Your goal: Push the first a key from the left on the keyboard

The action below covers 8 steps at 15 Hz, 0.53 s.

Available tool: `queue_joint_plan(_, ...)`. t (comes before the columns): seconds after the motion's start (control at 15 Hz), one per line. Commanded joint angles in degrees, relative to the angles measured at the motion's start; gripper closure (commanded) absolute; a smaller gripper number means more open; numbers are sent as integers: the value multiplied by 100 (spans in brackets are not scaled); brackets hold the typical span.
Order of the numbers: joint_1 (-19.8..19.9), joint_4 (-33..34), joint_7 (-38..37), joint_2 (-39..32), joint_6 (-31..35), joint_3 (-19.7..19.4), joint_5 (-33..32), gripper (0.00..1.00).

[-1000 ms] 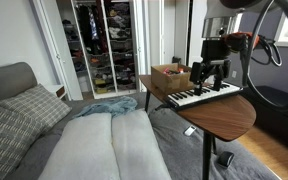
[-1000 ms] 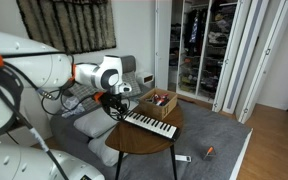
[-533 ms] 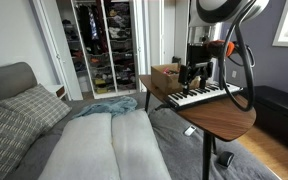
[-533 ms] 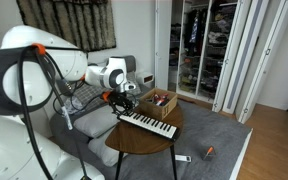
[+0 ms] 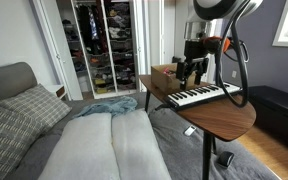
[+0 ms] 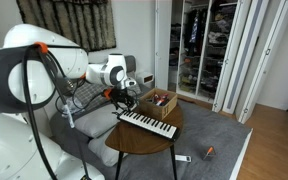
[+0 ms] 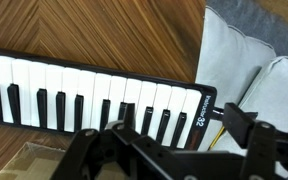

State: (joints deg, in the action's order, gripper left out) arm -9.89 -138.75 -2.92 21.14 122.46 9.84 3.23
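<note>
The slim keyboard with white and black keys lies across the round wooden table. It also shows in the other exterior view. My gripper hangs just above the keyboard's end nearest the cardboard box, and it shows over the same end in an exterior view. In the wrist view the keyboard runs across the middle, with its dark end cap at the right. My gripper is open and empty, its dark fingers spread above the last keys; I cannot tell whether it touches them.
A brown cardboard box stands right behind the keyboard, also seen in an exterior view. Grey cushions lie beside the table. An open closet is behind. The table edge is close to the keyboard's end.
My gripper has moved across the keyboard toward the cardboard box, staying at the same height. The keyboard and box have not moved.
</note>
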Motion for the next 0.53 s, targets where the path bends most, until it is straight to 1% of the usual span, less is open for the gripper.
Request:
queue_joint_plan(0.0, -19, 94, 76, -78, 27, 20, -63, 41)
queue_joint_plan(0.07, -28, 91, 101, -90, 40, 9, -29, 50)
queue_joint_plan(0.2, -24, 91, 108, -114, 49, 10, -36, 62)
queue_joint_plan(0.47, -28, 89, 146, -234, 88, -4, -1, 90)
